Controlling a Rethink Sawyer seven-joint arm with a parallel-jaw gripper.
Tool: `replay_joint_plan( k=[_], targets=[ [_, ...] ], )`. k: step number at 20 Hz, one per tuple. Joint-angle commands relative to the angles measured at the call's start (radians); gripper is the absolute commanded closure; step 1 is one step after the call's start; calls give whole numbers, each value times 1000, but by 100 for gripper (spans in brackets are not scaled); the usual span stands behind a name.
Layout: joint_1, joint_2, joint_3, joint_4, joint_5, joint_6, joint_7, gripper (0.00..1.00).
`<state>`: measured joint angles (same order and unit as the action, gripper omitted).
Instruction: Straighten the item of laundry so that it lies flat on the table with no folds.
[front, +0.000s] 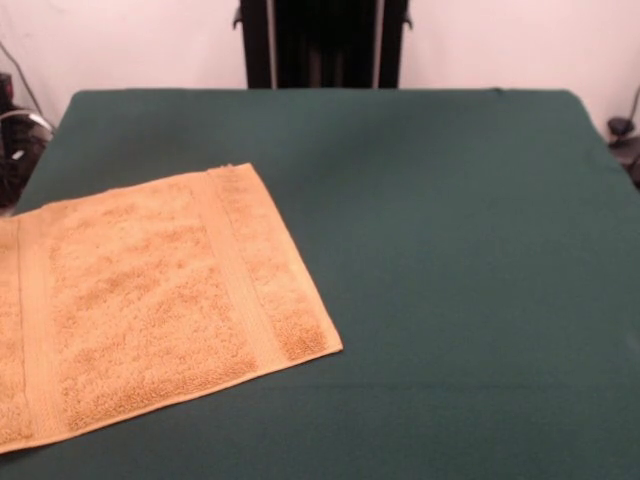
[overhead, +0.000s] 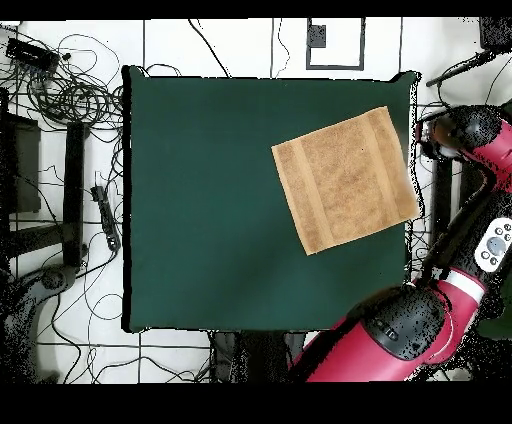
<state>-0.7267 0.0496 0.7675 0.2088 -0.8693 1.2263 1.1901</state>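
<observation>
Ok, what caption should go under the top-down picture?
Orange towel lying flat near one edge of the green table, red robot arm pulled back alongside.

Light is soft & even in both views, no glare. Big dark green cloth counter (front: 450, 250) looks a bit brighter at the far side. Fuzzy orange-tan towel (front: 150, 310) casts barely any shadow. Front view a bit blurry.

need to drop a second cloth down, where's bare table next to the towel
Most of the table is bare green: everything between the towel and the opposite edge, plus a strip toward the robot's base. Crowded only at the towel's corner, where the arm hangs just off the table.
</observation>
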Motion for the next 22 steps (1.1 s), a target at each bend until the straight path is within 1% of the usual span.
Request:
replay_joint_plan(
  k=[1, 4, 7, 11, 12, 13, 15, 17, 19, 22],
  targets=[
    [-26, -38, 4, 75, -4, 269, 48, 0],
    [-25, -51, -16, 100, 19, 269, 56, 0],
    [-20, -83, -26, 109, 37, 306, 79, 0],
    [1, -139, -15, 82, 8, 367, 62, 0],
    [6, -157, -23, 85, 3, 380, 42, 0],
    [9, -170, -25, 81, -3, 386, 46, 0],
    [19, -186, -26, 72, -28, 397, 20, 0],
    [25, -190, -14, 61, -50, 394, -16, 0],
    [21, -188, -10, 63, -48, 389, -19, 0],
    [7, -163, 5, 65, -42, 360, -26, 0]
  ],
)
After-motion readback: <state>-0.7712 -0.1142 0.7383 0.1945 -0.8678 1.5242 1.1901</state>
